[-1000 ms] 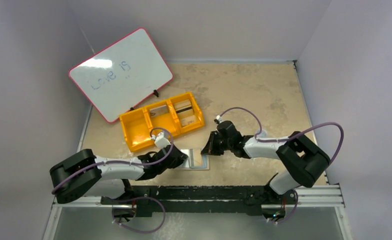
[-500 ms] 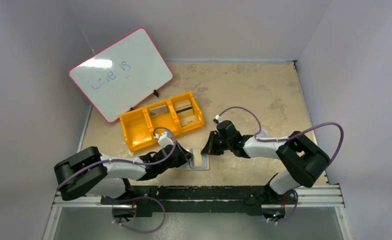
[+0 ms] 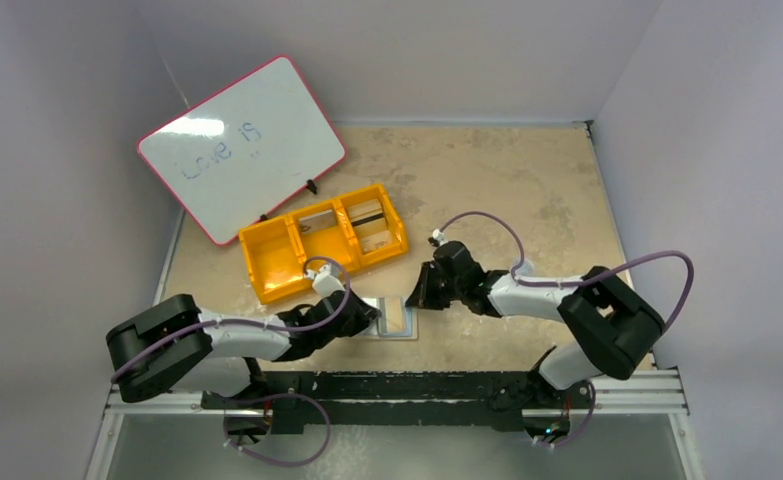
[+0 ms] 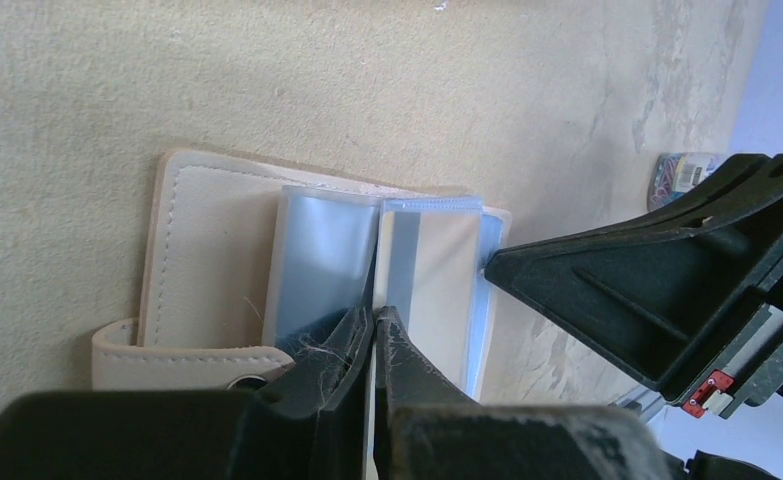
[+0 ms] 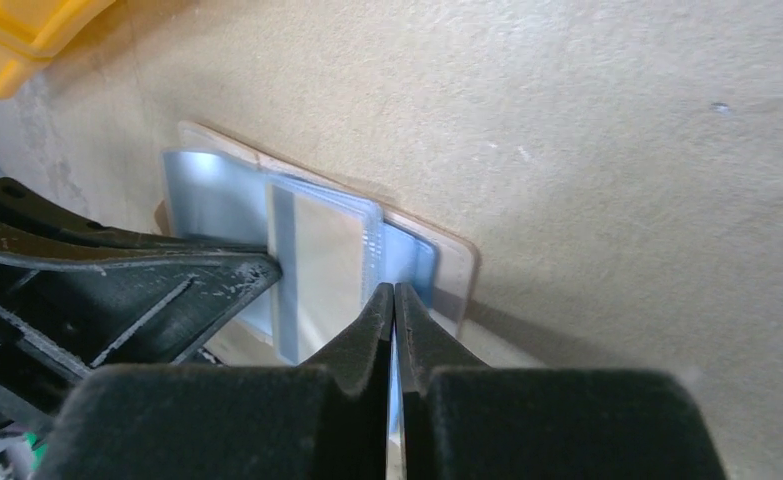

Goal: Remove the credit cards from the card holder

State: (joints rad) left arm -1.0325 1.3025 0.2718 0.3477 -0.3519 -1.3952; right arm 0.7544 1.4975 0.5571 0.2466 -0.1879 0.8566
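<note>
The card holder (image 3: 400, 331) lies open on the mottled beige tabletop (image 3: 507, 180), low in the middle of the overhead view, between the two tools. Up close its outer cover (image 4: 202, 260) is soft tan material with a stitched border and rounded corners. A tan strap (image 4: 187, 360) with a metal snap lies along its lower left in the left wrist view. The inner panels (image 4: 322, 255) are glossy, translucent light-blue plastic. A flat tan credit card (image 4: 445, 270) sits inside one of them, and its face shows through the sleeve.

The left tool (image 4: 375, 318) is closed. Its matte black fingers, fuzzy with lint, meet in a point at the fold between the two blue panels. The right tool (image 5: 394, 293) is closed too, with its tips on the edge of the blue sleeve next to the card (image 5: 327, 268). A pale sliver shows between each pair of fingers, but it is not clear whether any plastic is pinched there. Each wrist view also shows the other tool as a black ribbed wedge, at the holder's edge in the left view and at the fold between the blue panels in the right.

From above, the arms hide most of the holder, leaving only a small tan and blue patch. A yellow plastic bin (image 3: 279, 262) and a pink-rimmed whiteboard (image 3: 237, 150) with faint writing stand toward the upper left. What the bin holds is too small to read.
</note>
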